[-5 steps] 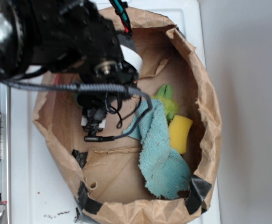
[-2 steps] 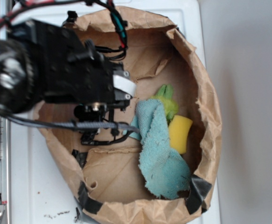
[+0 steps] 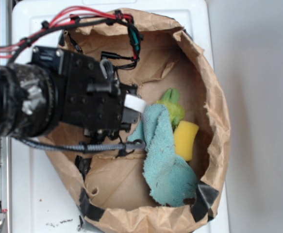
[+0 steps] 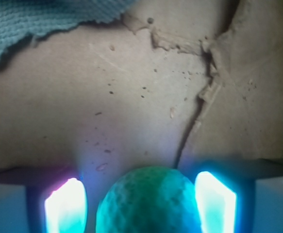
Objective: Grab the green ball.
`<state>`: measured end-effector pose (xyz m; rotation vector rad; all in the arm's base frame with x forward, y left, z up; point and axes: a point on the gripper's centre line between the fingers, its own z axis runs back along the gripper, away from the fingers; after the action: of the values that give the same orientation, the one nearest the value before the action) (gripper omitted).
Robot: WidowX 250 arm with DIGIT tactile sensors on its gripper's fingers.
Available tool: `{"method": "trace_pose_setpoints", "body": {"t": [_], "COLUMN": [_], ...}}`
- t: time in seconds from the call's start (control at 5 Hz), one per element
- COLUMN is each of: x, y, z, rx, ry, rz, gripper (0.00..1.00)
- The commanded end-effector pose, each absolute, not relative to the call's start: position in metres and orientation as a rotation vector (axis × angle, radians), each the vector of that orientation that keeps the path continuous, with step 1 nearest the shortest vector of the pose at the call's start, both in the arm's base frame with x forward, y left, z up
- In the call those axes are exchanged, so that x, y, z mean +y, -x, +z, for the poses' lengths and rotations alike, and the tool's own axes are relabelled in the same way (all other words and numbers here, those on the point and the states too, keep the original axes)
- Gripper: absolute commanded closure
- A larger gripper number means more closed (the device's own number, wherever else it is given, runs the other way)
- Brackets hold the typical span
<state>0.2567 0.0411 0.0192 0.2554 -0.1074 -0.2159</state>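
Note:
In the wrist view the green ball [image 4: 148,201], teal and dimpled, lies on the brown paper floor at the bottom centre. It sits between the two glowing fingers [image 4: 66,206] of my gripper [image 4: 140,196]. The gripper is open: a narrow strip of paper shows between the left finger and the ball, and the right finger stands right at the ball's edge. In the exterior view the black arm [image 3: 78,99] reaches into the paper bag [image 3: 219,121] on its left side and hides both the ball and the fingers.
A teal-blue terry cloth [image 3: 165,155] lies in the bag's middle; its corner shows at the wrist view's cloth edge [image 4: 39,22]. A yellow sponge [image 3: 186,140] and a lime-green fuzzy thing [image 3: 173,104] rest against the right wall. The bag stands on a white surface [image 3: 29,194].
The arm has moved lower in the exterior view, its body now covering the bag's left half. The cloth's upper end has shifted slightly.

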Motion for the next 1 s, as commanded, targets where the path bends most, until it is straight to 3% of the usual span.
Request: {"method": "trace_pose_setpoints", "body": {"t": [0.0,0.4,0.8], "x": [0.039,0.030,-0.003], "y": [-0.262,-0.269,-0.278], "z": [0.042,0.095,0.136], "rx": [-0.152,-0.162,-0.228], "ry": [-0.189,-0.110,-0.096], "rz": [-0.197,-0.172,-0.145], "gripper": [1.00,1.00,1.00]}}
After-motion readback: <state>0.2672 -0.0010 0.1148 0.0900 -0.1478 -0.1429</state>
